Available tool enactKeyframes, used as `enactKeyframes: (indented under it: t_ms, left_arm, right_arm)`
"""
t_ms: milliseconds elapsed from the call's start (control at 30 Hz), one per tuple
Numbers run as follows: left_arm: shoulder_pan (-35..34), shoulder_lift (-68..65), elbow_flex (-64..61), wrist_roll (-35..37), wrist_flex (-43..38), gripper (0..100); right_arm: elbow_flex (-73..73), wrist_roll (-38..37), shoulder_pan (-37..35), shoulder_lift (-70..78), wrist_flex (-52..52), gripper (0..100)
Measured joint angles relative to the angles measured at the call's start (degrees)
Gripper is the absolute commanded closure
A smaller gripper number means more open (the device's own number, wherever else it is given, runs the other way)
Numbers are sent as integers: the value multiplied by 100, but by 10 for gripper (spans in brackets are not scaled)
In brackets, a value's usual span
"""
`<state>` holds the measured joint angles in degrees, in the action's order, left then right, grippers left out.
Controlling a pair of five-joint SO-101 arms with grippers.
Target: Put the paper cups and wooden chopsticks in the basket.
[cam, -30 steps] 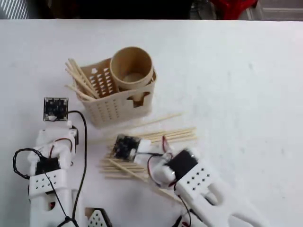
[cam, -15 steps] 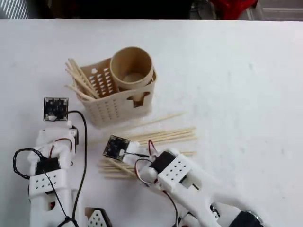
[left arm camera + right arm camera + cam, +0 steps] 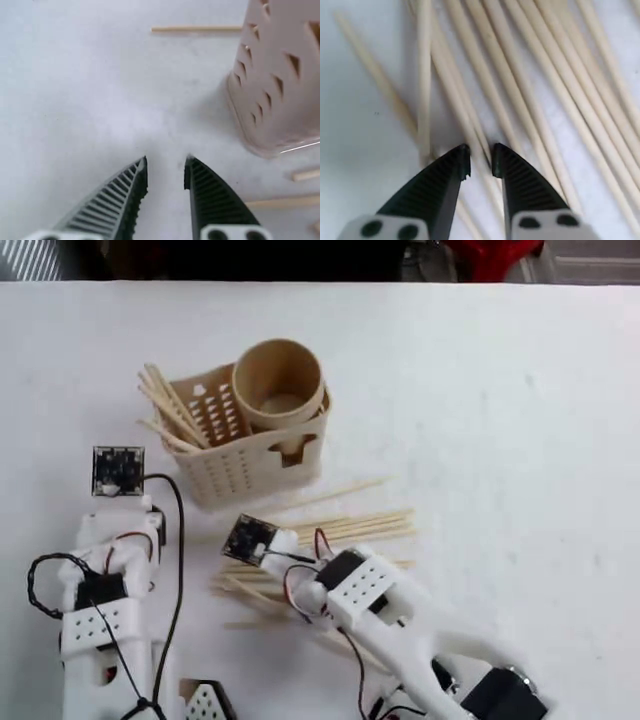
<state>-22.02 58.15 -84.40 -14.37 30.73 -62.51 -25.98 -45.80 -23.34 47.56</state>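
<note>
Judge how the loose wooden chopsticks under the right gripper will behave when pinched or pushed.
Probably stiff and light: the wooden chopsticks are thin, straight sticks. They look round, so a push may roll them across the table. They lie crossed and packed together, so the right gripper may drag neighbours along.

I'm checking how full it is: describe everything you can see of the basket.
The basket is a small, cream, plastic-looking box. Its walls are pierced by rows of small slots, and there is a larger cut-out in its near wall. It stands upright on the white table, beyond both arms. A tan paper cup sits upright in its right part, rim above the walls. A bundle of wooden chopsticks leans out over its left corner.
</note>
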Motion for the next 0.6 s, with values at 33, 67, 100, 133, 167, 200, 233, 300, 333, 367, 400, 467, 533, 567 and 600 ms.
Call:
enactKeyframes:
  t_ms: [33, 67, 100, 133, 167, 200, 233, 300, 333, 367, 400, 467, 533, 567, 600]
  left_arm:
    - [0, 0, 0, 0, 0, 858]
    - [0, 0, 0, 0, 0, 858]
    - [0, 0, 0, 0, 0, 858]
    - [0, 0, 0, 0, 0, 858]
    - [0, 0, 0, 0, 0, 858]
    - [0, 0, 0, 0, 0, 858]
    - [0, 0, 0, 0, 0, 858]
    - [0, 0, 0, 0, 0, 858]
    - [0, 0, 0, 0, 0, 858]
    - [0, 0, 0, 0, 0, 858]
    - [0, 0, 0, 0, 0, 858]
    - [0, 0, 0, 0, 0, 858]
    - [0, 0, 0, 0, 0, 858]
    - [0, 0, 0, 0, 0, 858]
    - [0, 0, 0, 0, 0, 858]
  right_arm:
    - [62, 0, 70, -105, 185, 896]
    - [149, 0, 149, -246, 369, 891]
    - [246, 0, 211, -413, 598, 889]
    - [325, 9, 237, -615, 818, 889]
    - [378, 9, 237, -835, 1020, 889]
    - [422, 9, 202, -1090, 1231, 889]
    - [440, 9, 176, -1336, 1398, 889]
    - [413, 9, -18, -1758, 1644, 889]
    - [334, 0, -202, -1952, 1705, 889]
    - [220, 0, -404, -2101, 1705, 889]
    - [88, -9, -633, -2198, 1705, 889]
    - [-149, -141, -967, -2277, 1626, 889]
    - [-387, -308, -1213, -2277, 1574, 889]
    - [-475, -360, -1327, -2259, 1530, 889]
    - [-501, -378, -1363, -2207, 1486, 889]
